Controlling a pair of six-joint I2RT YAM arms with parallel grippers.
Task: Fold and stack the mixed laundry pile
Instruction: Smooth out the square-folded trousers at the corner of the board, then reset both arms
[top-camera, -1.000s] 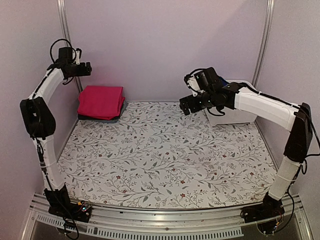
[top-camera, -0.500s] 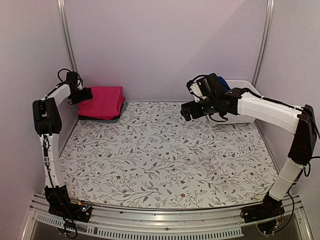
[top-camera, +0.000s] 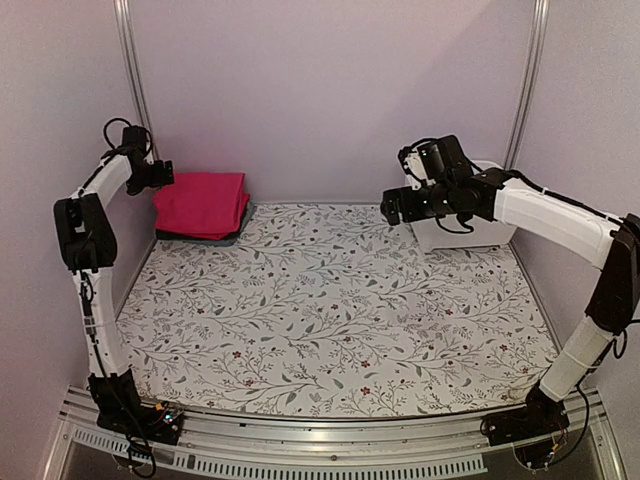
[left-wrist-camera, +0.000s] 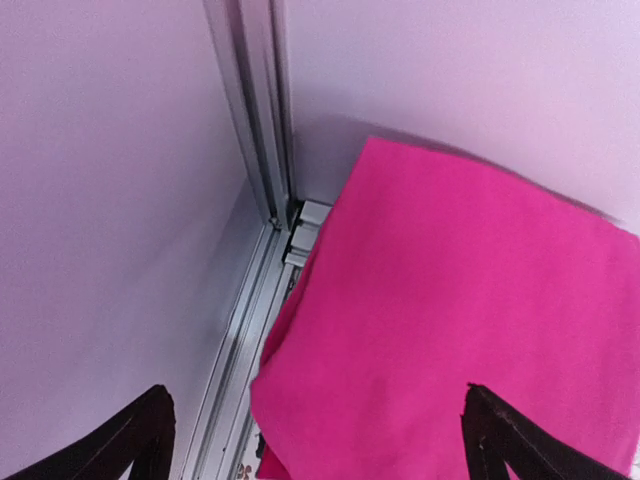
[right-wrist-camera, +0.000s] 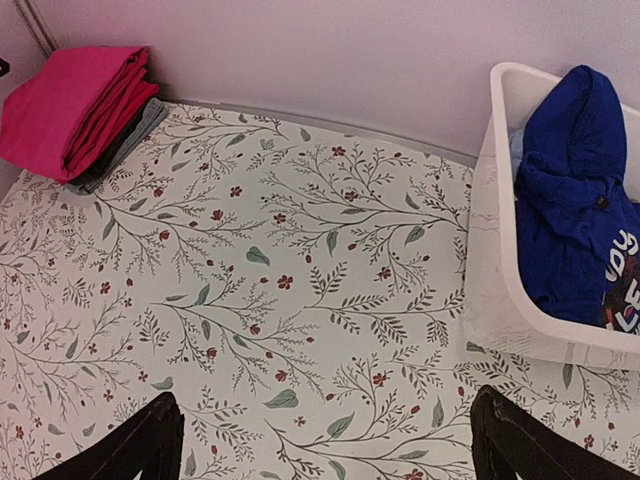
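The folded stack (top-camera: 202, 203), topped by a magenta-pink garment (left-wrist-camera: 470, 300), lies at the 10 o'clock corner of the floral-patterned surface (top-camera: 330, 320). It is slightly wider from 9 to 3 than deep, with its layered fold edges facing 3 o'clock. The left pincer (top-camera: 162, 174) hovers at its 9 o'clock side, spread wide and empty. The right pincer (top-camera: 392, 208), equally wide and empty, hangs at 2 o'clock beside the white tub (right-wrist-camera: 500, 300). Only the right wrist view shows the royal blue garment (right-wrist-camera: 570, 200) heaped in that tub.
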